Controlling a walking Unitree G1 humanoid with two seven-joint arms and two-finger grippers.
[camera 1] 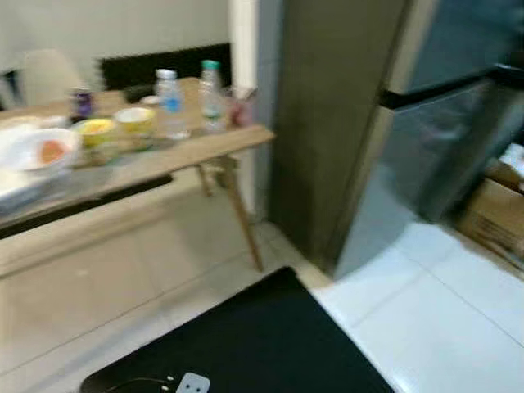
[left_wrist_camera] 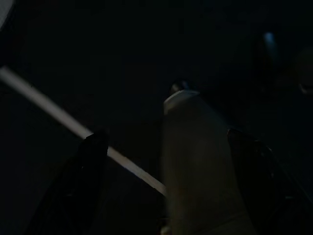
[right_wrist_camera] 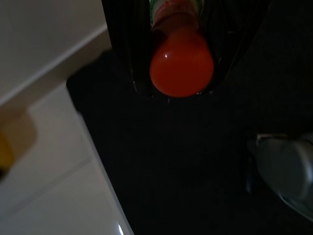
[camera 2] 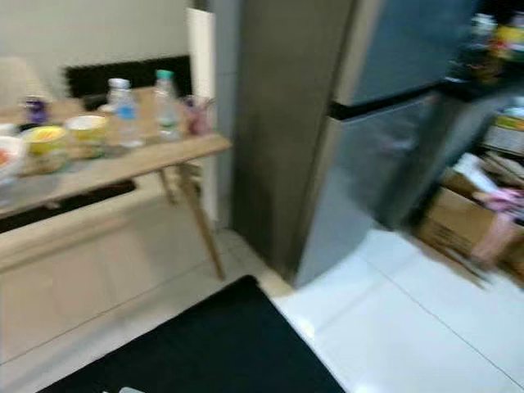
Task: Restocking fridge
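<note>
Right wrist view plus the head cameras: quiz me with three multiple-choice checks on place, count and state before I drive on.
1. Where does the wooden table stand relative to the fridge?
A. On the robot's left of it
B. On the robot's right of it
C. Behind it

2. How many clear plastic bottles stand at the table's near end?
A. One
B. Two
C. Four

3. What is the right gripper doing?
A. Open
B. Shut on an orange bottle
C. Shut on a bowl

Answers:
1. A, the table fills the left of the head views, the fridge the right.
2. B, a blue-labelled bottle and a green-capped bottle.
3. B, the orange bottle sits between the black fingers.
</note>
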